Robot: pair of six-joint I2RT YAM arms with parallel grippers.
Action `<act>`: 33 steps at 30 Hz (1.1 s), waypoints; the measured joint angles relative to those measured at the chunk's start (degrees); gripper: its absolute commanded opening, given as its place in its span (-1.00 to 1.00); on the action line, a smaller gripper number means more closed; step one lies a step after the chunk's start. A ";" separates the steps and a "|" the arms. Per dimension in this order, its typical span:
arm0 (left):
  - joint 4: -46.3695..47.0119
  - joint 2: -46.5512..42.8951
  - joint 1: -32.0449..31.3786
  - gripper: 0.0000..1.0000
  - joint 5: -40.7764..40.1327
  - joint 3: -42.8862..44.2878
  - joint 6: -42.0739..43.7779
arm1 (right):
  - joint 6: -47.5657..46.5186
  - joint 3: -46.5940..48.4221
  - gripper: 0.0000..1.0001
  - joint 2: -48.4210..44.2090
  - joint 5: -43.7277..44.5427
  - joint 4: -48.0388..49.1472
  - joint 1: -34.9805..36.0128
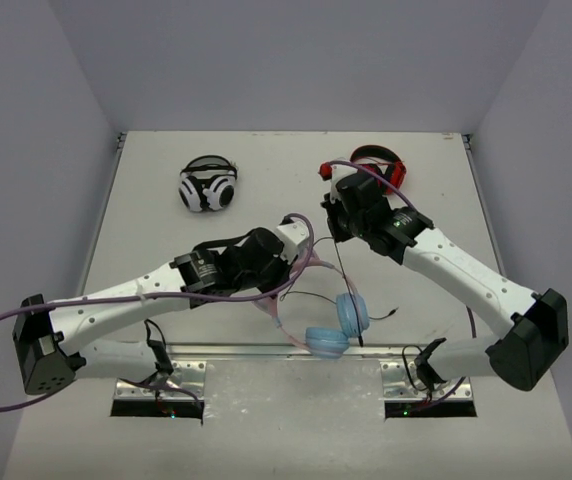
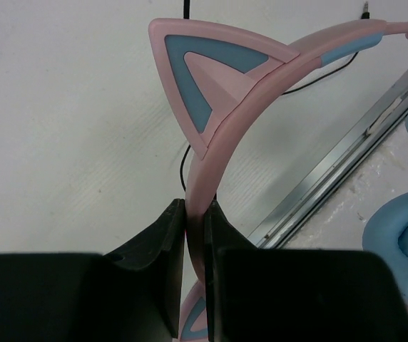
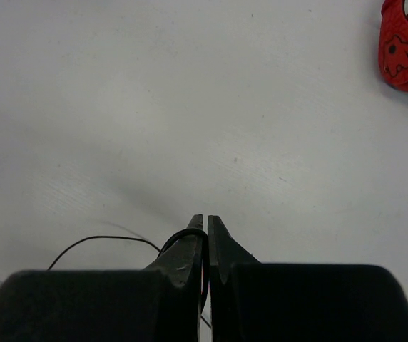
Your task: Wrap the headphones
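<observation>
While both my grippers are pinched shut, the cat-ear headphones point(image 1: 352, 313) sit between my arms at the near middle of the table point(image 1: 266, 160).
My left gripper point(image 2: 195, 206) is clamped on the pink headband point(image 2: 222, 125) just below one cat ear point(image 2: 204, 78). I judge this band the right handle: light, stiff, smooth plastic that could slip if twisted. The blue earcups point(image 2: 404, 235) look soft and poor to pinch. My right gripper point(image 3: 205, 217) is closed on the thin black cable point(image 3: 97, 238), limp and likely to slide or kink if yanked. The surface is flat matte white, walled on three sides. White-and-black headphones point(image 1: 207, 185) lie far left and red-and-black headphones point(image 1: 378, 165) far right, both well apart from mine. A metal rail point(image 1: 266, 352) edges the near side.
</observation>
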 measured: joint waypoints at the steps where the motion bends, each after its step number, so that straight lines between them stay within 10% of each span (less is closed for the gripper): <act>1: 0.11 -0.46 -0.07 -0.99 -0.52 0.13 0.02 | 0.48 0.04 -0.97 0.52 0.94 -0.37 0.33; 20: 2.47 -5.31 -0.46 -0.99 -3.85 0.17 -0.31 | 3.54 1.51 -0.97 2.82 3.19 -3.26 1.99; 33: 7.48 -17.38 -0.52 -0.99 -3.48 -2.10 -3.37 | 3.93 -18.56 -0.94 -8.96 -22.10 25.94 1.99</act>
